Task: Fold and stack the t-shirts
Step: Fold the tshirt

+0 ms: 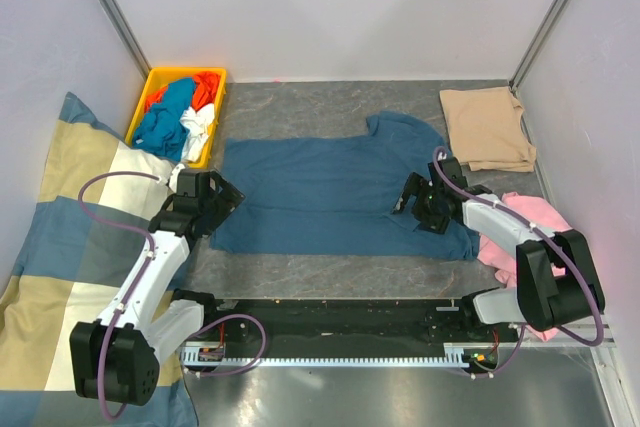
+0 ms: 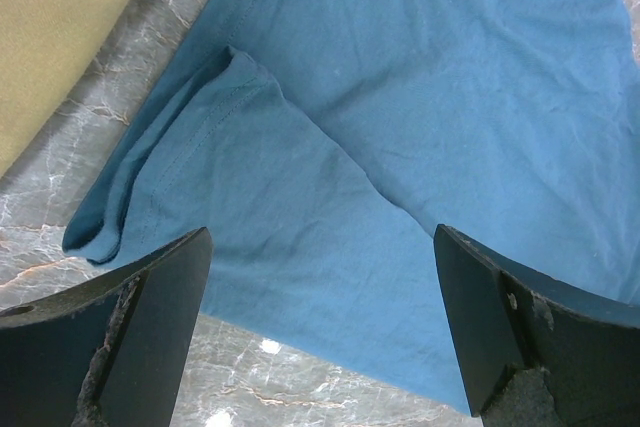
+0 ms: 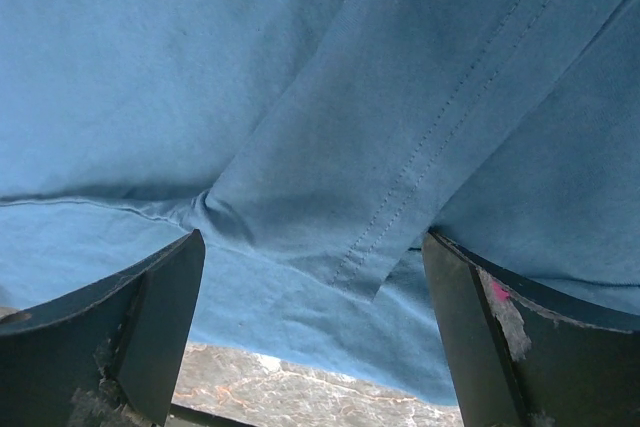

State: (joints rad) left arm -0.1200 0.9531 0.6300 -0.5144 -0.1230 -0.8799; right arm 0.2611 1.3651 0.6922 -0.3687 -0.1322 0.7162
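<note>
A dark teal t-shirt (image 1: 320,192) lies spread across the middle of the grey marbled surface (image 1: 330,107), its collar end towards the right and its hem end towards the left, between the two arms. The left pincer (image 2: 320,247) hangs over the shirt's near-left corner, fingers (image 2: 150,337) set wide apart with nothing gripped between them; below it a flap of the cloth (image 2: 220,177) is doubled back over the body. The right pincer (image 3: 312,242) is likewise spread wide and holds nothing, poised over a sleeve (image 3: 400,177) folded in across the chest, its stitched hem in plain view. The left pincer is clear of the cloth; whether the right pincer touches it cannot be told. A tan t-shirt (image 1: 487,127) sits folded in the far right corner, apart from the teal one. A pink garment (image 1: 530,212) lies crumpled beside the right arm, a yellow bin (image 1: 185,71) of mixed clothes stands at the far left, and a checked cushion (image 1: 60,217) fills the left side
</note>
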